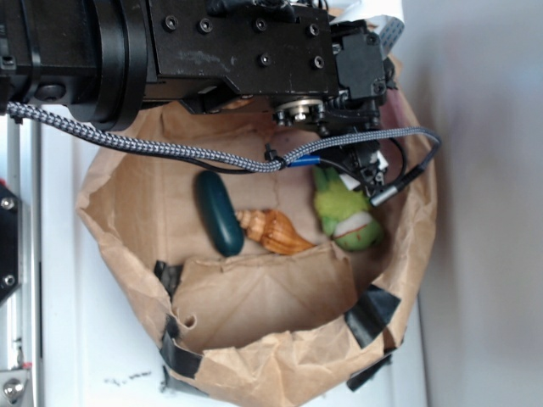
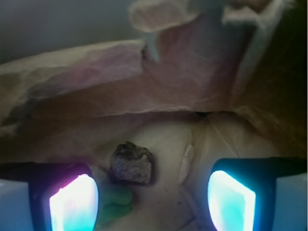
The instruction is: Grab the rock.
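approach over the rock, fingers spread, no grasp yet

the white desk (image 1: 59, 339) carries a crumpled brown paper bag (image 1: 254, 356), its rim rolled down and patched with black tape, forming a shallow nest. the black robot arm (image 1: 212, 51) reaches in from the top of the exterior view and covers the bag's far side, with a braided grey cable (image 1: 170, 144) looping below it. on the bag floor lie a green plush toy with a pale patch (image 1: 344, 216), an orange-striped spiral seashell (image 1: 276, 231) and a smooth dark teal elongated oval (image 1: 219, 212); shell and oval touch end to end, the plush sits near the shell's other end.

the small rough dark brown-grey rock (image 2: 132, 162) shows only in the wrist view, on pale paper close to the bag wall, with a bit of green plush just beside it below. it sits between the two glowing fingers (image 2: 74, 202) but nearer the left one in that picture, and ahead of their tips. the fingers are released, spread wide, holding nothing.

this looks like the approach step: the grasp is not yet made. the next move probably calls for shifting sideways to centre the rock in the gap, then lowering before closing, keeping clear of the plush.

the rock is a blocky chunk with no strong point; its slightly longer axis seems to run roughly across the wrist picture, along the line between the fingers.
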`<state>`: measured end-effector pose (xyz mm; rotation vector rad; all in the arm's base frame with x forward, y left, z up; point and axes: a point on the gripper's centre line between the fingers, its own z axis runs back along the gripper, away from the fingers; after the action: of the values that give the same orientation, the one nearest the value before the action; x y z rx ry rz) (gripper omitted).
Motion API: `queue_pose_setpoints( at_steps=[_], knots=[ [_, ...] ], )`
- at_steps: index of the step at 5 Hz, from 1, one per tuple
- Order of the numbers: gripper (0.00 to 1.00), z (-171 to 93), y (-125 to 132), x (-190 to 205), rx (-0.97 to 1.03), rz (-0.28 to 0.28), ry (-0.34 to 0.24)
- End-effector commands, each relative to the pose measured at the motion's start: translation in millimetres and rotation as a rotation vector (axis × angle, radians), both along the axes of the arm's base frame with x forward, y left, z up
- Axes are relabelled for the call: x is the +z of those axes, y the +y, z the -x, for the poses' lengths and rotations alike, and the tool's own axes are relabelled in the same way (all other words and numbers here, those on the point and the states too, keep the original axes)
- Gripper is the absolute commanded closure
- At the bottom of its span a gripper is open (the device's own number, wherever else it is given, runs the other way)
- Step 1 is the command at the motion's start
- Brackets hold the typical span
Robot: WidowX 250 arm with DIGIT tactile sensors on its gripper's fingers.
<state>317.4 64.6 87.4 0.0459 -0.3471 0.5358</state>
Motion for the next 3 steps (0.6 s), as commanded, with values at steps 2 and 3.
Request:
queue_pose_setpoints(
  at_steps=[2, 3],
  knots=[
    [0.00, -18, -15, -7, -0.004, -0.087, -0.036],
    [0.00, -26, -27, -25, -0.012, -0.127, -0.018]
  ],
)
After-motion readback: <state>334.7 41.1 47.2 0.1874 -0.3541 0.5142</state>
